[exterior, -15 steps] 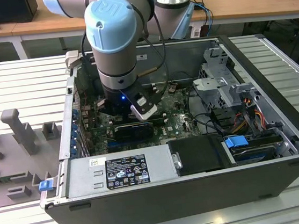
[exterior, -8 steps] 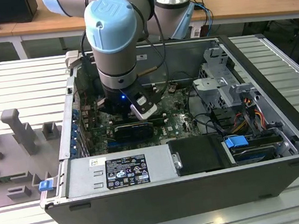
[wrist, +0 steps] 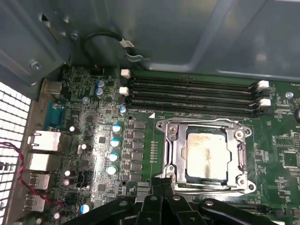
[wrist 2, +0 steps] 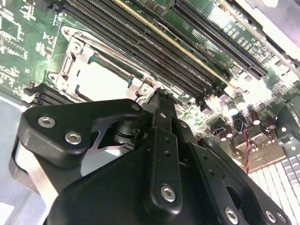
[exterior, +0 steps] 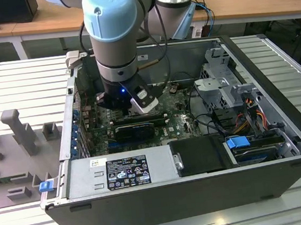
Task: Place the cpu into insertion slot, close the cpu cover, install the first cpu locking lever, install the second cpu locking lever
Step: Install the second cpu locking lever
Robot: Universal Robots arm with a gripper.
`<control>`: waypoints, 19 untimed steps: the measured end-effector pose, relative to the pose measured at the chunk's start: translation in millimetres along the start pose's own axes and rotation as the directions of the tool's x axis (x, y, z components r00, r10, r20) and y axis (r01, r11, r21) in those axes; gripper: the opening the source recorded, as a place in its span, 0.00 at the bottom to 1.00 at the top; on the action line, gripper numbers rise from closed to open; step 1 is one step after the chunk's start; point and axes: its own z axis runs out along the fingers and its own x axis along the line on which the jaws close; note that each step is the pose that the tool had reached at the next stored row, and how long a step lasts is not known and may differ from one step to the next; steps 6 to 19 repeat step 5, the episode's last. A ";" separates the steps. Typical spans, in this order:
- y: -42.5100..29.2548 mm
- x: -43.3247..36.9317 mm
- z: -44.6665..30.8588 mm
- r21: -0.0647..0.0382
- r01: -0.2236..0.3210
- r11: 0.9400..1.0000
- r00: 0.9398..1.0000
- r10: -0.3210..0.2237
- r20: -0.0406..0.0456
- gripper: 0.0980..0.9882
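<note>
- As far as I can judge from here, the first two steps look done: in the first wrist view the cpu (wrist: 206, 155) lies flat in its socket, its pale top showing through the open centre of the cpu cover (wrist: 174, 154), which lies down around it.
- In the second wrist view the same pale cpu (wrist 2: 104, 80) sits framed by the cover (wrist 2: 76, 58), on the green motherboard (wrist 2: 28, 28) beside the long black memory slots (wrist 2: 154, 44).
- My gripper (wrist: 161, 185) hangs just at the near edge of the socket, its black fingers pressed together at the tips with nothing between them that I can make out.
- In the exterior view the arm reaches down into the open computer case (exterior: 203, 193), the gripper (exterior: 128, 107) low over the board, toward that view's left.
- I cannot tell whether either locking lever is latched; thin metal runs along the cover's edges, but its seating is unclear, so I count both levers as still to confirm.
</note>
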 end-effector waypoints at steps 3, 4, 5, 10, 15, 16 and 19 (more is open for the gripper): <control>1.2 -0.2 -4.6 0.000 0.000 1.000 1.000 0.000 0.000 0.01; 1.4 -0.2 -5.3 0.000 0.000 1.000 1.000 0.000 0.000 0.01; 1.4 -0.2 -5.3 0.000 0.000 1.000 1.000 0.000 0.000 0.01; 1.4 -0.2 -5.3 0.000 0.000 1.000 1.000 0.000 0.000 0.01; 1.4 -0.2 -5.3 0.000 0.000 1.000 1.000 0.000 0.000 0.01; 1.4 -0.2 -5.3 0.000 0.000 1.000 1.000 0.000 0.000 0.01; 1.4 -0.2 -5.3 0.000 0.000 1.000 1.000 0.000 0.000 0.01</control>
